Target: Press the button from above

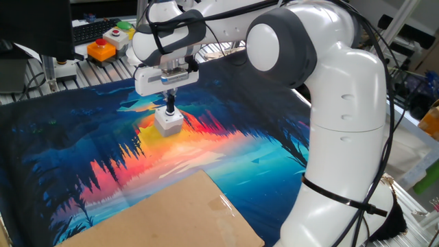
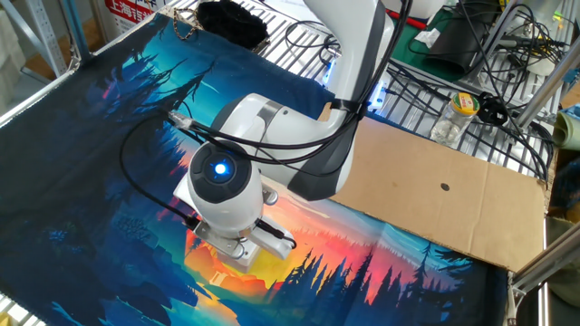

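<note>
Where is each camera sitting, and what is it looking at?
One fixed view: raised at the table's side, looking down at a slant across the colorful mat; most of the white arm shows, with the claw right above the small white box.
The other fixed view: high up, looking down on the arm's wrist and the cardboard sheet; the box is partly hidden.
Both show the arm, mat and cardboard.

My white arm [image 1: 343, 103] hangs over a blue, orange and pink forest-sunset mat [image 1: 226, 147]; brown cardboard [image 2: 435, 195] lies beside it.
</note>
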Controlling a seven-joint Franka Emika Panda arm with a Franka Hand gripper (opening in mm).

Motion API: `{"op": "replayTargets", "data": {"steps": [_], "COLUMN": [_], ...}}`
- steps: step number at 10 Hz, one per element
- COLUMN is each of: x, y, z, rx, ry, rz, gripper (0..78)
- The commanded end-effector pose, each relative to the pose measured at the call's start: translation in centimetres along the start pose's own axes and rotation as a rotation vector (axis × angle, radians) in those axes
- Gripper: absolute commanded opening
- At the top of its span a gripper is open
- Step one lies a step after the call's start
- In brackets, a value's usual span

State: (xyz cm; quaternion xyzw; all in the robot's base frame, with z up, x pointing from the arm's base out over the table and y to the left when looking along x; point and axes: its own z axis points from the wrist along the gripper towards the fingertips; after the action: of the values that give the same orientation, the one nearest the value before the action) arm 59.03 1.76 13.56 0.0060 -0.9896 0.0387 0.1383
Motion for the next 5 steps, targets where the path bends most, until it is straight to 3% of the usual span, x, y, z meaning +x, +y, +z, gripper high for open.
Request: {"op": "replayTargets", "data": {"steps": [1, 5], "x": [-0.2, -0.2], "y": [0.7, 1.0], "z": [4.5, 5.9], "rx": [0.035, 0.030], "ry": [-0.005, -0.022], "rz": [0.001, 0.007], "gripper": [0.0, 0.0]}}
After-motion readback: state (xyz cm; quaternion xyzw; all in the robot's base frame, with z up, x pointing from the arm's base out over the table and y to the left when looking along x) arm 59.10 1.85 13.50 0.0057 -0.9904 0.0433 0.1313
